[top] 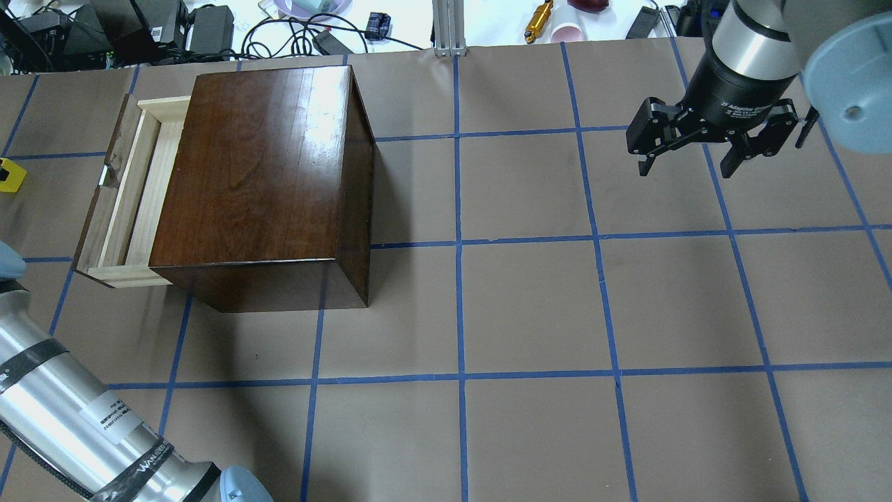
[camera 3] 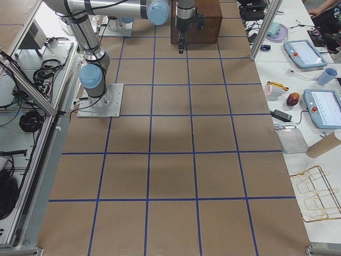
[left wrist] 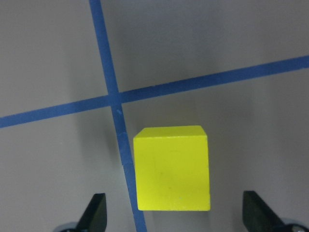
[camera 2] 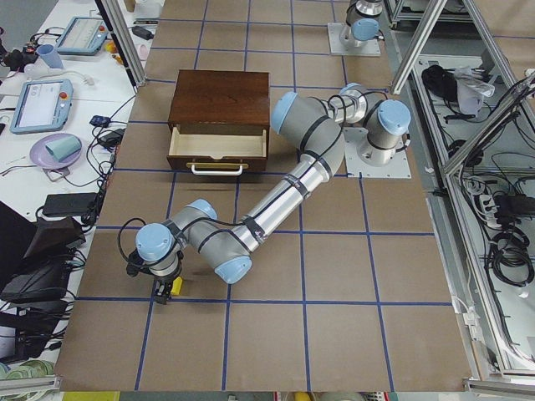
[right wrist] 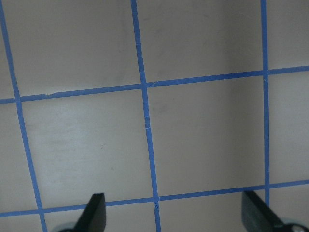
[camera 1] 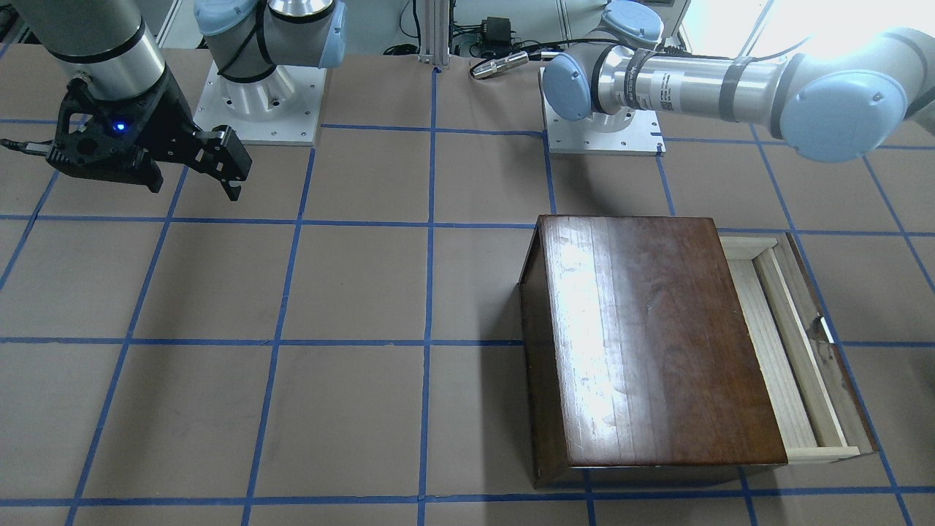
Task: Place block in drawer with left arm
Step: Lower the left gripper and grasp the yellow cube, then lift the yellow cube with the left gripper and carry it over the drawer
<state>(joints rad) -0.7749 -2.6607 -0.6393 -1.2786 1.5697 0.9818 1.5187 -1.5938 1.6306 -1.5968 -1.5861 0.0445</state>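
Brown paper crossed by blue tape covered the table (top: 529,307). My right gripper (top: 685,167) hung wide open above it, its collar lettered "Adaptive"; the rest I could not read. My left gripper (left wrist: 176,221) stood wide, fingers (left wrist: 96,215) either side of the one yellow block (left wrist: 171,169), not touching it, by a tape crossing. Overhead caught only a sliver of that block at the frame's left edge, well apart from the one box (top: 258,160) and its single drawer (top: 129,202), partly out.
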